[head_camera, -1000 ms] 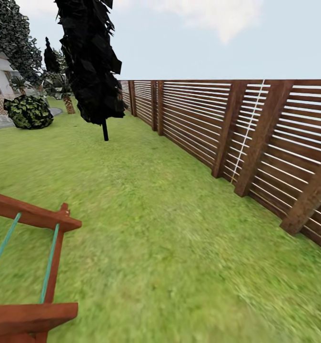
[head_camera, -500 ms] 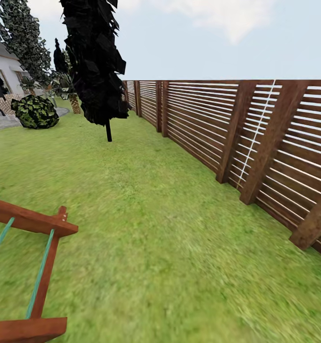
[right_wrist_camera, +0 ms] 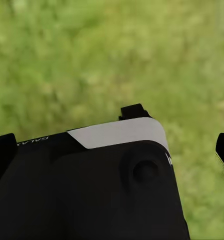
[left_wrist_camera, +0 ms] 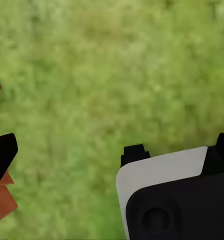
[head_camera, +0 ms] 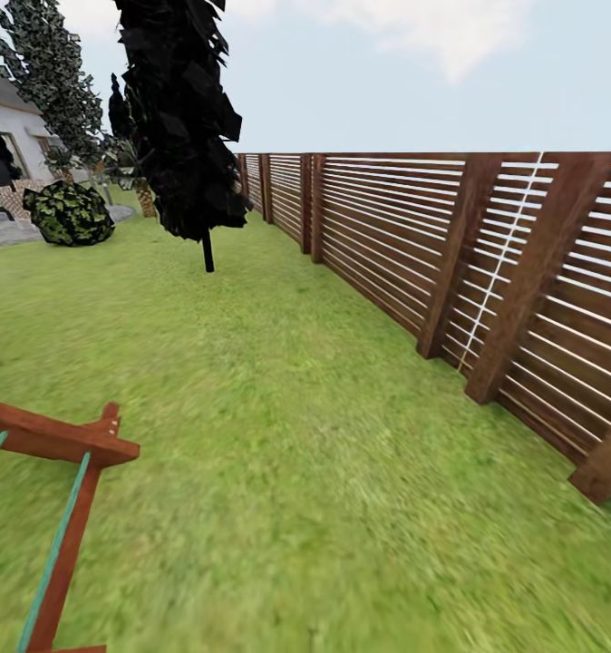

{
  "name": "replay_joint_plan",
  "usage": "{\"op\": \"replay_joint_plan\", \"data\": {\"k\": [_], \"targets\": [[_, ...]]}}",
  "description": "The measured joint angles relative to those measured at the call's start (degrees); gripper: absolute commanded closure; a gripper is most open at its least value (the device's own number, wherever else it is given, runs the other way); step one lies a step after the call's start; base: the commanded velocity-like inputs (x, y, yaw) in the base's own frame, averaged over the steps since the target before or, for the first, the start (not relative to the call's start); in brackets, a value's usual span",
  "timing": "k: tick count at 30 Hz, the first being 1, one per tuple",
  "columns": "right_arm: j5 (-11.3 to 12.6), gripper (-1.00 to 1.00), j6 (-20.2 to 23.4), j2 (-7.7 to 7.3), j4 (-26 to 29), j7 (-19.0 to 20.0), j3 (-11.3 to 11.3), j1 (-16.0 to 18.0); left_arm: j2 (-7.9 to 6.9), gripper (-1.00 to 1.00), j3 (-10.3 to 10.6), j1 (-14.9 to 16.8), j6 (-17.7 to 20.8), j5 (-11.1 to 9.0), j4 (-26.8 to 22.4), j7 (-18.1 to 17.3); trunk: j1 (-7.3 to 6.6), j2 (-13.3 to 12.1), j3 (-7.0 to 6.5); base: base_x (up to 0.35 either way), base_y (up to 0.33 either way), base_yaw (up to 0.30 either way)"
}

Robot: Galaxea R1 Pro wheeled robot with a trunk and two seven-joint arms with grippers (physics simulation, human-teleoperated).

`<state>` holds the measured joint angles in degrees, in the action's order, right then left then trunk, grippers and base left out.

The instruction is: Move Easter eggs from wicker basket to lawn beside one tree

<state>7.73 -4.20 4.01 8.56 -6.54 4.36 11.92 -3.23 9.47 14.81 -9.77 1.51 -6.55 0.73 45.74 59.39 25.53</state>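
The Easter eggs and the wicker basket are out of view. The lawn point(head_camera: 324, 453) of the garden spreads ahead as mottled green grass. A tree point(head_camera: 56, 77) with dark foliage speckled pale green stands far off at the back left, near a white house point(head_camera: 11, 127). My left gripper point(left_wrist_camera: 114, 150) is open over bare grass, its black fingertips point(left_wrist_camera: 3, 152) wide apart with nothing between them. My right gripper point(right_wrist_camera: 112, 145) is open too, above grass, with the robot's black and white body below it.
A brown slatted fence point(head_camera: 414, 236) runs along the right side into the distance. A thin-trunked all-black tree point(head_camera: 183, 118) stands mid-lawn ahead. A round shrub point(head_camera: 70, 213) sits at the back left. A red-brown wooden frame with teal cords point(head_camera: 61, 444) lies at my lower left.
The whole head view has shifted as the camera moves: the fence and trees slide right and nearer, and the wooden frame drops toward the lower left corner. Nothing else moved.
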Motion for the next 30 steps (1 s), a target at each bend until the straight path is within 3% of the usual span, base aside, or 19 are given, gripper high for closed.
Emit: {"op": "replay_joint_plan", "data": {"k": [7,30], "targets": [[0.08,-1.00,0.00,0.00,0.00,0.00,0.03,0.00,0.00,-1.00,-0.02,0.00,-0.04,0.00,-0.01,0.01,0.00,0.00,-0.07,0.316,-0.075,0.171],[0.56,-1.00,-0.08,-0.69,-0.02,0.00,0.12,-0.09,0.00,-1.00,-0.04,0.00,-0.07,0.00,0.02,0.06,0.00,0.00,-0.08,0.316,-0.073,0.006]]}}
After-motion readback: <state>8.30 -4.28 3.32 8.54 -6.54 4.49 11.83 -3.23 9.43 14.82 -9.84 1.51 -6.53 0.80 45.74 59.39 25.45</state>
